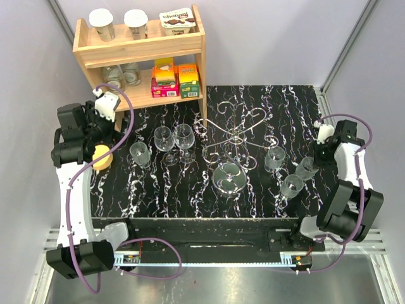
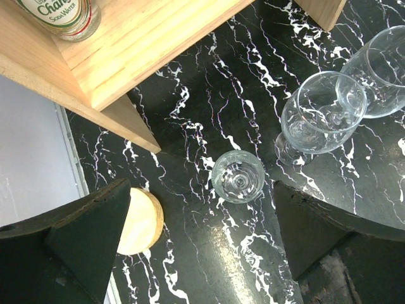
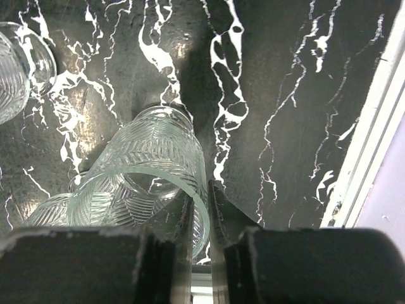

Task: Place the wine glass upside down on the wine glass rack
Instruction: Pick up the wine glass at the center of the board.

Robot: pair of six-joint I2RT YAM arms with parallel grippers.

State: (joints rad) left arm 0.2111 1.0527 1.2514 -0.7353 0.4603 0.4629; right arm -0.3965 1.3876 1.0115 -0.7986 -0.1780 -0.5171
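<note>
Two stemmed wine glasses [image 1: 163, 139] [image 1: 185, 136] stand upright left of the wine glass rack [image 1: 235, 123], a silver wire stand with scroll arms on a shiny round base [image 1: 229, 177]. The left wrist view shows the same pair [image 2: 323, 114] [image 2: 380, 69]. My left gripper [image 2: 202, 196] hangs open above the table, holding nothing, beside a small glass [image 2: 238, 176]. My right gripper [image 3: 201, 187] is at the far right, shut on the rim of a patterned tumbler [image 3: 152, 152], one finger inside and one outside. That tumbler [image 1: 307, 168] is upright.
A wooden shelf [image 1: 142, 57] with jars and boxes stands at the back left. A round yellow coaster [image 2: 142, 218] lies by the left fingers. Two more tumblers [image 1: 275, 157] [image 1: 292, 185] stand right of the rack. The table's right edge [image 3: 373, 145] is close to the right gripper.
</note>
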